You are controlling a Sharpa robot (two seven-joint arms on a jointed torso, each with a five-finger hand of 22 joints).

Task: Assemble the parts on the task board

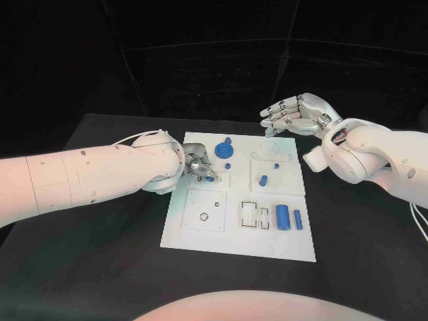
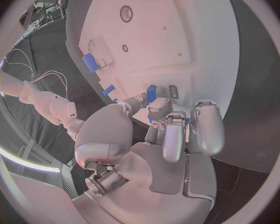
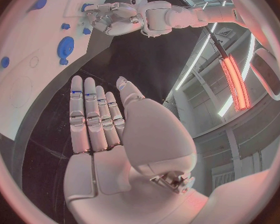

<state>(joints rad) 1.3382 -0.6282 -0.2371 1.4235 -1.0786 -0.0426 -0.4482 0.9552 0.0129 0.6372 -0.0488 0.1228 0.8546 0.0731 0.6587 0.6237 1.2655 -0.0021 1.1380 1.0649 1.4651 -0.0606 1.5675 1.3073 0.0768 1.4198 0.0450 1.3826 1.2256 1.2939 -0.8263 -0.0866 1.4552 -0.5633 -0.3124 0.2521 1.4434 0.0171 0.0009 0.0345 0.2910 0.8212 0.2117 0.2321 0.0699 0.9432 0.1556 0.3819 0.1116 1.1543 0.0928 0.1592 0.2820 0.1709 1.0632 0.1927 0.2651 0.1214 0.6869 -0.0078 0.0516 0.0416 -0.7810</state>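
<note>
Head view: white task board, blue parts

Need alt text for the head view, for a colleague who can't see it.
The left silver hand holds a small blue part at the white rectangular task board's upper left. The right silver hand hovers open beyond the board's far edge, holding nothing.

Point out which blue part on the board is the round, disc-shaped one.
The blue disc near the task board's far edge, just right of the left hand. The other blue parts are small pegs or upright cylinders.
</note>
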